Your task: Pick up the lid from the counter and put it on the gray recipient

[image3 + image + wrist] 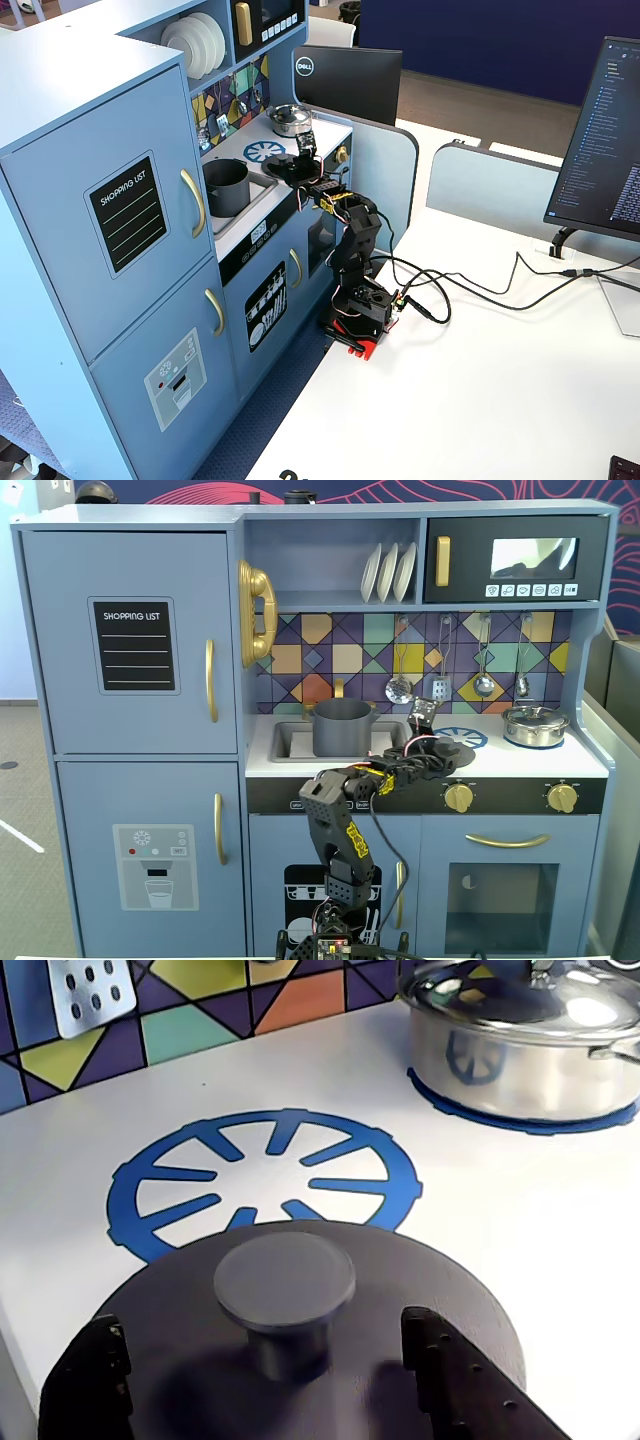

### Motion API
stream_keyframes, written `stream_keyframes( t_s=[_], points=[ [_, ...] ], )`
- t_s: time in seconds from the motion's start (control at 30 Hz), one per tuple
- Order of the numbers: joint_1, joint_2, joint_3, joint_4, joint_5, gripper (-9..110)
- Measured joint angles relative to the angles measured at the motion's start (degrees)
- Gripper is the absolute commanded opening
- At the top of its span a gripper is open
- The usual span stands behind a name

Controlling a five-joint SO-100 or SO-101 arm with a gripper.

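Observation:
The dark gray lid [410, 1290] lies flat on the white counter [520, 1220], its far edge over the printed blue burner ring [180, 1175]. My gripper [260, 1330] is open and sits low over the lid. Its two black fingers [90, 1380] stand on either side of the central knob [285, 1278] with gaps to it. In a fixed view the lid [455, 750] is right of the gray pot [342, 727], which stands in the sink recess, and the gripper [428, 744] reaches over the counter's front edge. Another fixed view shows the lid [283, 168] and the pot [228, 187].
A shiny steel pot with its own lid [520, 1040] stands on a second burner ring at the counter's right end [535, 723]. Utensils [440, 685] hang on the backsplash above. The arm's base [360, 310] stands on a white desk in front of the kitchen.

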Motion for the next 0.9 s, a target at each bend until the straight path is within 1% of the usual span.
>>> stream_keyframes(
  t_s=[0.27,0.37,0.47,0.53,0.57,0.6,0.9],
  points=[
    [-1.41,-5.63,-3.87,-1.85,0.00,27],
    [-1.49,-7.56,-5.54,-2.11,0.00,22],
    [-1.49,-8.44,-6.50,-2.11,0.00,20],
    [-1.49,-8.61,-6.68,-2.11,0.00,10],
    [-1.49,-8.61,-6.68,-2.11,0.00,3],
    [-1.49,-8.61,-6.68,-2.11,-0.44,0],
    [-1.49,-8.61,-6.68,-2.11,-1.23,0]
  ],
)
